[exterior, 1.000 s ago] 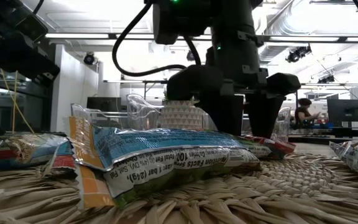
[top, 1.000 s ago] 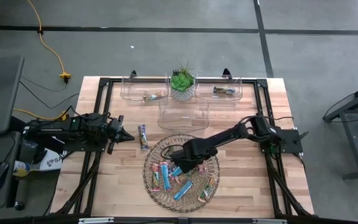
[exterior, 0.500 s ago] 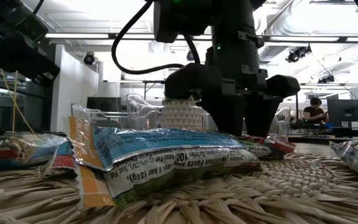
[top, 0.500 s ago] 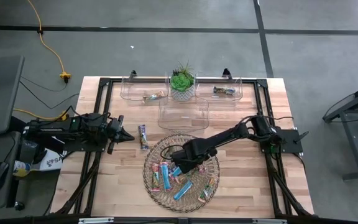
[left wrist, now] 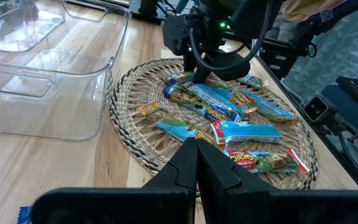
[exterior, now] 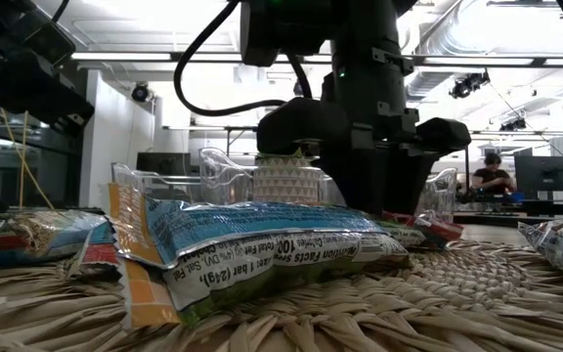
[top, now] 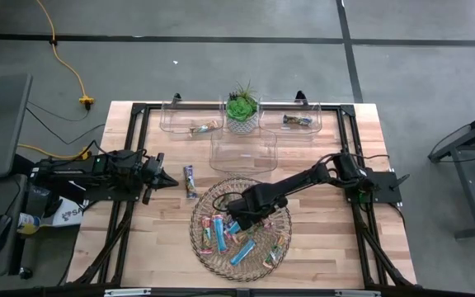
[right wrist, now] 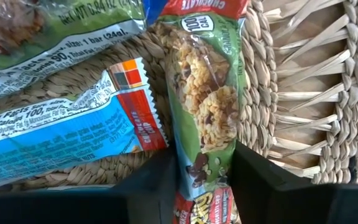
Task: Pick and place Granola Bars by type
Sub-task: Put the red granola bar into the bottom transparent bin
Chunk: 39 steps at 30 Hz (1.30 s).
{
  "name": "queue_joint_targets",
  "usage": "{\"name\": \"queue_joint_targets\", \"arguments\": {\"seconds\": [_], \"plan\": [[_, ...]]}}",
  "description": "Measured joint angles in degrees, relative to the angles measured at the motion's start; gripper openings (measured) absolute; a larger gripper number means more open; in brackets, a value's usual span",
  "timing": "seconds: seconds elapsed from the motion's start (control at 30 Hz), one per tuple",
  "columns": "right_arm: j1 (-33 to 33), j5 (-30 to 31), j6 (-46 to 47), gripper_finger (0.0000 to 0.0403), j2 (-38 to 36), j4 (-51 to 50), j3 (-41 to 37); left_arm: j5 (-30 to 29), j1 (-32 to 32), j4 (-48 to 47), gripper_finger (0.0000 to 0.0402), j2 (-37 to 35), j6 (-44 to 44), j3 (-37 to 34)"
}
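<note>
Right jaws narrower — green-wrapped bar (right wrist: 207, 93) between.

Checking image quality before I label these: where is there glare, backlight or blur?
Low view: bright ceiling lights backlight the right gripper into a silhouette; the nearest granola bar looks soft. Right wrist view: the green-wrapped bar between the fingers is sharp, with slight sheen. High view: evenly lit, with soft shadows under the arms.

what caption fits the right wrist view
Right pincer closing around a green-wrapped granola bar on the wicker tray.
</note>
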Motion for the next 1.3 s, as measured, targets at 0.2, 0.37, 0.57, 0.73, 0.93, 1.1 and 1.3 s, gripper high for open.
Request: {"name": "queue_joint_targets", "arguments": {"seconds": [0.2,0.37,0.57,0.73,0.93,1.1,1.3], "plan": [[0.0,-0.57,0.0,0.0087,-0.14,0.0,-0.02,0.0,0.0,0.0,0.0001,0.01,0.0,0.0],[0.0,0.97,0.95,0.0079,-1.29,-0.86,-0.24,0.0,0.0,-0.02,0.0001,0.01,0.0,0.01],[-0.02,2.29,2.08,0.0078,-3.03,-2.88,-0.39,0.0,0.0,0.02,0.0001,0.0,0.0,0.0],[-0.01,2.66,2.86,0.0078,-5.49,-2.71,-0.33,0.02,0.0,0.0,0.0001,-0.01,0.0,0.01],[0.02,4.87,3.0,0.0078,-9.72,-1.56,-0.24,0.0,0.0,0.0,0.0001,-0.01,0.0,0.01],[0.0,9.15,2.11,0.0078,-14.17,2.41,-0.21,0.0,0.0,0.0,0.0001,0.01,0.0,0.01],[-0.75,18.2,-0.41,0.0078,-19.25,7.36,-0.2,0.0,0.0,0.0,0.0001,0.01,0.0,0.01]]}}
